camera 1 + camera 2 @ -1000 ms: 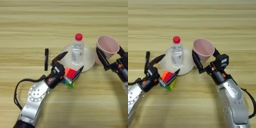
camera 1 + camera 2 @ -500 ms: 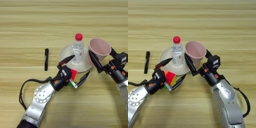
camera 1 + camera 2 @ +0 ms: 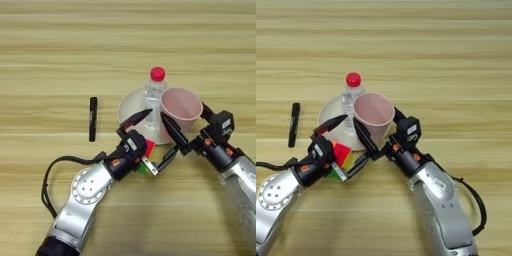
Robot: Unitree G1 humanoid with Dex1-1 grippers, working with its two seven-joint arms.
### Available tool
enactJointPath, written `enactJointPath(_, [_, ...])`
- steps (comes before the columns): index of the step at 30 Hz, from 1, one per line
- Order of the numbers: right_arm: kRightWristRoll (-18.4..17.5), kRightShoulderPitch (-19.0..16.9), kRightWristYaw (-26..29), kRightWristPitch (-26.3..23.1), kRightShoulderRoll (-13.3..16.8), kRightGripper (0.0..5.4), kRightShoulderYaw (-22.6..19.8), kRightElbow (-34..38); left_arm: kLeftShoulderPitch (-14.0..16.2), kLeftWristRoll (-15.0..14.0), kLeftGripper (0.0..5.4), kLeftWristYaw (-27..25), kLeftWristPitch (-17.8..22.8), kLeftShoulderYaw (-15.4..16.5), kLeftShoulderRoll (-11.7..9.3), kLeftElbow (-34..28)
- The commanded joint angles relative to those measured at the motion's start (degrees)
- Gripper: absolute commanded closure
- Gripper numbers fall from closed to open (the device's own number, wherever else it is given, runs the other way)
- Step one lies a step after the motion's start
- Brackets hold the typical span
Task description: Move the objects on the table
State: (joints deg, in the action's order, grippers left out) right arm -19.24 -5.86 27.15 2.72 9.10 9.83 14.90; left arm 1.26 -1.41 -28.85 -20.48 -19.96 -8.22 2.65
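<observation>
The right gripper [image 3: 374, 131] is clamping one pale pink cup [image 3: 373, 116], one black finger running down the near left side of the wall and the other showing at the far right side of the rim. The cup is tilting a little, its mouth facing up toward the camera, and it is overlapping the right part of the plate [image 3: 131, 107] (whether it is resting on the plate or being held just above it cannot be told).

The left gripper [image 3: 153, 141] is standing wide: its upper finger is pointing over the plate's near edge toward the bottle's base, and its lower finger is angling out to the right beneath the cup. Between the two fingers, close to the gripper's root, one multicoloured cube [image 3: 340, 156] is sitting with red and green faces showing; it is touching the gripper body, but a firm grip on it cannot be confirmed.

Count of items on the table [image 3: 60, 55]: one cup, one clear bottle [image 3: 154, 92] with a red cap standing upright on the plate just beside the cup, one cube at the plate's near edge, one round cream plate, and one black marker [image 3: 92, 118] lying well to the left, apart from the rest.
</observation>
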Motion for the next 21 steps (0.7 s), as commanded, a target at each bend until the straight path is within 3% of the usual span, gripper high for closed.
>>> enactJointPath(1, [1.07, 0.68, 0.72, -0.6, -0.32, 0.91, 1.7, 0.23, -1.12, 0.79, 0.0, 0.19, -0.23, 0.14, -0.1, 1.23])
enactJointPath(21, [2.16, -0.03, 2.38, -1.0, -0.49, 0.91, 5.58, -0.39, -2.08, 0.66, 0.0, 1.06, -0.74, 1.28, 0.04, 3.22])
